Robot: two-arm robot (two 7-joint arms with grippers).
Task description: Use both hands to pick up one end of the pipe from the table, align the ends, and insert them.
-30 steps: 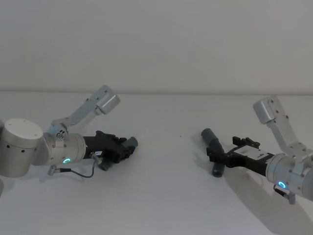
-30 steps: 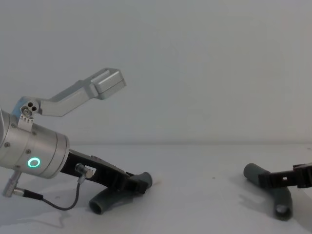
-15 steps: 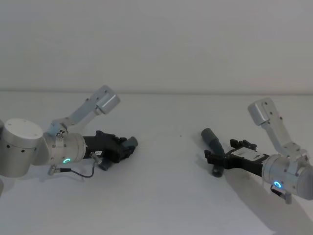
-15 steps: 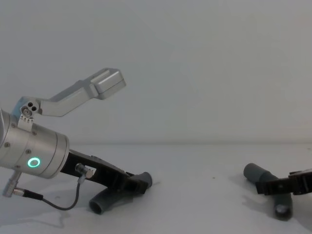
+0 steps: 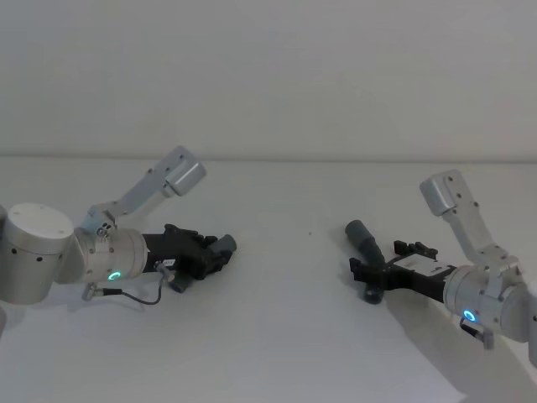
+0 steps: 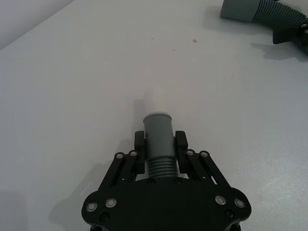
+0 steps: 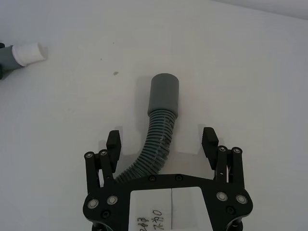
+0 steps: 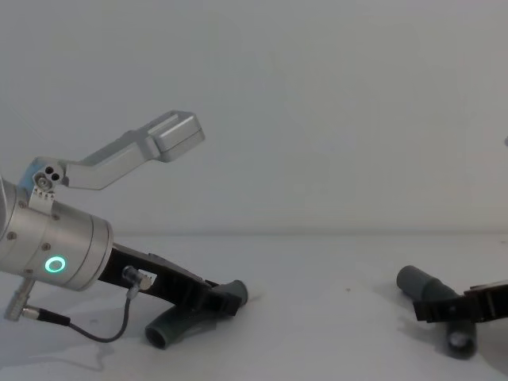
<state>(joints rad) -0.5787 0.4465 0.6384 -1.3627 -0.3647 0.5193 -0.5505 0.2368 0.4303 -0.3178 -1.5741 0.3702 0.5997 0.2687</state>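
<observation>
Two dark ribbed pipe pieces lie on the white table (image 5: 285, 336). My left gripper (image 5: 214, 252) is shut on the left piece (image 5: 225, 245); the fingers (image 6: 180, 143) clamp it on its smooth cuff (image 6: 158, 126). Its whitish spigot end (image 7: 30, 52) points toward the middle of the table. The right piece (image 5: 365, 238) curves on the table, its wider grey socket (image 7: 164, 94) pointing away from the arm. My right gripper (image 7: 161, 139) is open, low over the table, with one finger on each side of the ribbed hose (image 7: 154, 144), apart from it.
The white wall (image 5: 268, 75) rises behind the table's back edge. A bare stretch of table about two gripper lengths wide lies between the two pieces. Each arm's silver camera bracket (image 5: 180, 175) sticks up above its wrist.
My right gripper has slid forward and sunk lower around the right piece, still open. The left gripper and its piece have not moved.
</observation>
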